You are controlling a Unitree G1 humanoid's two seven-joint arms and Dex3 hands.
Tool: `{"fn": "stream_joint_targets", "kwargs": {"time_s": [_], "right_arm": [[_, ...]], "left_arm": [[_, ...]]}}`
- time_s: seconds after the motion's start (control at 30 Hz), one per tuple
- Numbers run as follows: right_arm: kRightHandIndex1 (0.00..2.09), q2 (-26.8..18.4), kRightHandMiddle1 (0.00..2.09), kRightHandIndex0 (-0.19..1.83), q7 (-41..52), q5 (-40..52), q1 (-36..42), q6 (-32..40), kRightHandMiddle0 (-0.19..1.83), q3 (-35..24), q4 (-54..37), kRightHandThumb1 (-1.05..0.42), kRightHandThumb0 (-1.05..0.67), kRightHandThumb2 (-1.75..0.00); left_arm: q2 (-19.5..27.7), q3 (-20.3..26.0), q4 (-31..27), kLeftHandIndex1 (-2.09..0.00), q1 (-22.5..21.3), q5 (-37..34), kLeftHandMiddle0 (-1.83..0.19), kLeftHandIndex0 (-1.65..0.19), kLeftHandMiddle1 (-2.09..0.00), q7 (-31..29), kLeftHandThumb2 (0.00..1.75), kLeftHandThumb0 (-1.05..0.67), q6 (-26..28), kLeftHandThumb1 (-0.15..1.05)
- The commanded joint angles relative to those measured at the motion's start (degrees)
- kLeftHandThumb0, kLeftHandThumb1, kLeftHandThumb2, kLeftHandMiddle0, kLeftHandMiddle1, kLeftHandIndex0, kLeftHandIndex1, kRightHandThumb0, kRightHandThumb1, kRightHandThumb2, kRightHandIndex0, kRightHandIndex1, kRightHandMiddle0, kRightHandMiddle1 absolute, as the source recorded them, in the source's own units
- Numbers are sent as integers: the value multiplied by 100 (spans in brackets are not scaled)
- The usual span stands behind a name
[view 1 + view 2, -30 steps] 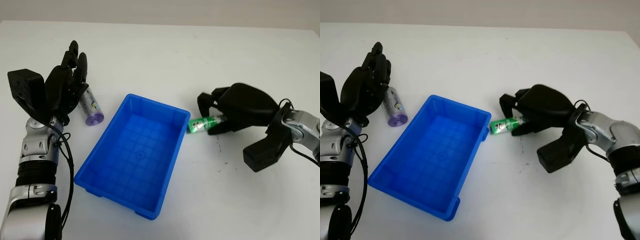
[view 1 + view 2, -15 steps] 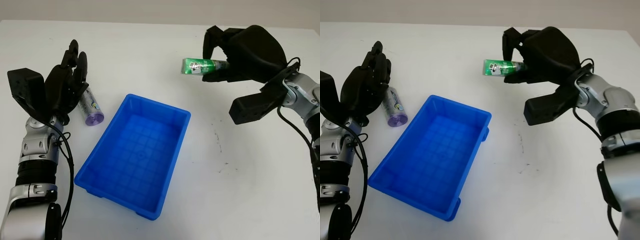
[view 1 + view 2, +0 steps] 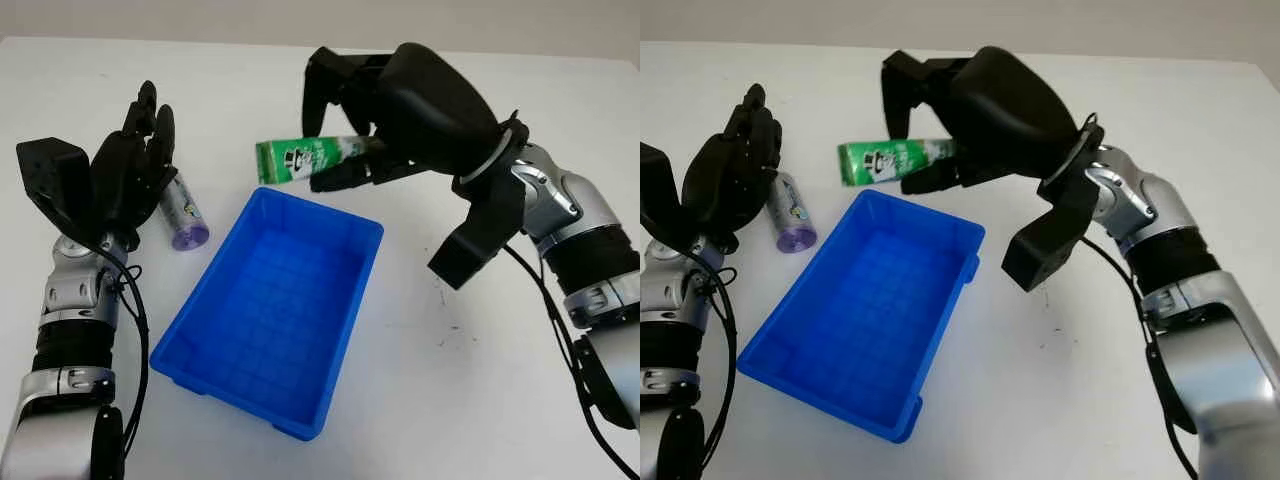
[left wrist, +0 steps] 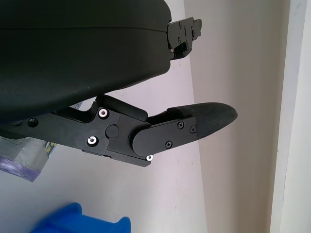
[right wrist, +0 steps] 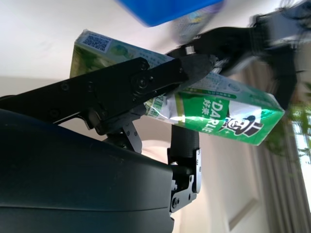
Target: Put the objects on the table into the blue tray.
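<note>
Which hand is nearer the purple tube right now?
Left. The left hand hovers right beside the purple tube; the right hand holds the green box across the blue tray.

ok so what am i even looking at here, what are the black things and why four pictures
It is a humanoid robot at a white table. The black things are its two hands. Two pictures come from the stereo camera on its head, looking down; the other two come from cameras at each wrist, very close to that hand. The right hand holds a green toothpaste box in the air near the far end of the blue tray, which has nothing in it yet. The left hand is open, beside a purple tube lying on the table left of the tray.
</note>
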Motion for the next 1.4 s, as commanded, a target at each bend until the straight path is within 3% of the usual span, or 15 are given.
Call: {"fn": "stream_joint_targets", "kwargs": {"time_s": [0.0, 0.1, 0.2, 0.23, 0.27, 0.3, 0.33, 0.4, 0.47, 0.5, 0.7, 0.87, 1.13, 1.23, 1.37], "right_arm": [[209, 74, 209, 127, 411, 374, 159, -1, 92, -65, -304, -105, -50, -27], [209, -57, 209, 119, 1316, 645, 274, 335, 87, 10, -760, -105, -54, -26], [209, -288, 209, 92, 2196, 638, 320, 905, 71, 7, -1197, -105, -56, -20], [207, -413, 207, 69, 2596, 620, 302, 1197, 53, 36, -1390, -105, -60, -20], [189, -526, 189, 47, 2990, 625, 281, 1469, 34, 65, -1565, -105, -63, -20], [140, -629, 140, 26, 3410, 693, 260, 1685, 20, 108, -1670, -105, -69, -17], [94, -674, 93, 17, 3703, 753, 260, 1830, 17, 110, -1745, -105, -73, -15], [30, -723, 30, 10, 4150, 813, 282, 2068, 16, 88, -1846, -105, -77, -13], [11, -756, 11, -2, 4457, 810, 285, 2212, 6, 67, -1897, -105, -80, -15], [5, -758, 6, -12, 4551, 804, 288, 2238, -6, 46, -1888, -105, -85, -26], [0, -657, 2, -19, 4458, 743, 338, 2273, -18, -166, -1771, -105, -91, -36], [0, -280, 1, -19, 3502, 949, 554, 2641, -19, -795, -1212, -105, -84, -49], [0, 641, 0, -19, 1818, 1766, 695, 3679, -19, -1985, 402, -105, -76, -76], [0, 957, 0, -19, 1586, 2424, 665, 4478, -19, -2533, 768, -105, -80, -72], [0, 1121, 0, -19, 1298, 2653, 698, 4910, -19, -2807, 956, -105, -75, -76]], "left_arm": [[-17, -3, -23, 0, -90, 15, 19, 19, 0, 32, 63, -75, -24, 105], [-25, -2, -61, 0, -70, 12, 19, 19, 0, 66, 61, -75, 3, 105], [-24, -10, -86, 0, -57, 17, 19, 19, 0, 88, 61, -76, 15, 105], [-28, -1, -83, 0, -56, 3, 19, 19, 0, 86, 61, -76, 17, 105], [-33, 7, -74, 0, -57, -8, 19, 19, 0, 86, 61, -76, 20, 105], [-41, 15, -46, 0, -61, -24, 19, 19, 0, 65, 60, -76, -15, 105], [-46, 20, -26, 0, -64, -34, 19, 19, 0, 48, 60, -76, -41, 105], [-57, 24, 9, 0, -68, -41, 19, 19, 0, 21, 60, -76, -91, 105], [-65, 20, 47, 0, -69, -46, 19, 19, 0, -17, 61, -76, -149, 105], [-70, 21, 61, 0, -69, -48, 19, 19, 0, -30, 61, -75, -170, 105], [-91, 37, 81, 0, -55, -52, 19, 19, 0, -34, 62, -74, -200, 105], [-107, 45, 59, 0, -26, -55, 19, 19, 0, -17, 62, -74, -224, 105], [-88, 32, 21, 0, 11, -35, 19, 19, 0, -3, 62, -74, -201, 105], [-67, 43, 10, 0, 20, -37, 19, 19, 0, -15, 63, -74, -190, 105], [-41, 64, 8, 0, 15, -62, 19, 19, 0, -62, 62, -74, -170, 105]]}}
